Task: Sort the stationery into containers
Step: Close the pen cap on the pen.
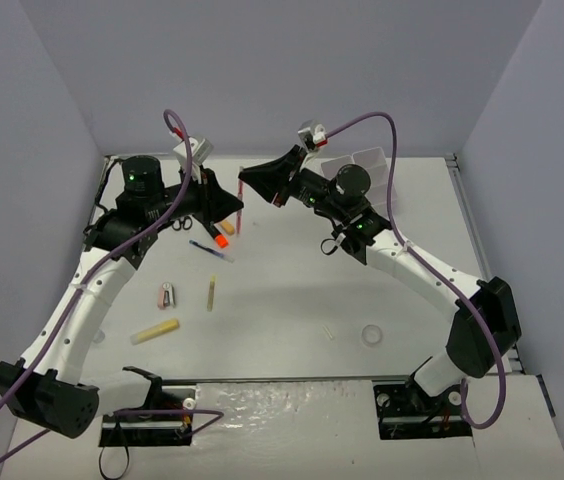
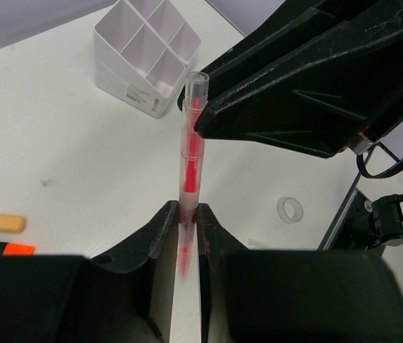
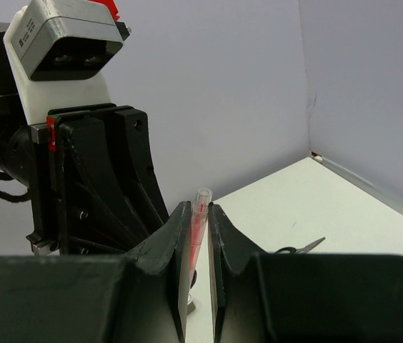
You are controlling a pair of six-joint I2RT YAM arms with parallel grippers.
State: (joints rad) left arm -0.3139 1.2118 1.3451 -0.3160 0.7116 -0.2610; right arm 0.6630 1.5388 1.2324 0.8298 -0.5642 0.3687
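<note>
Pink clear-barrelled pen [image 2: 191,143] pinched by left claw [image 2: 187,214], right claw [image 3: 200,214].

**Soft, even light; sharp from above, blurred up close**

The overhead view is bright and evenly lit from above. The white bench [image 1: 292,290] carries only faint, soft-edged shadows, and a glossy sheen runs along its lower strip. In the left wrist view the left tool [image 2: 187,214] fills the bottom of the frame as a dark, out-of-focus mass. The pen [image 2: 193,143] smears where that tool grips it and sharpens toward the top. In the right wrist view the right tool [image 3: 198,211] is likewise near-black and soft, set against a smoothly lit wall [image 3: 244,86].
</note>
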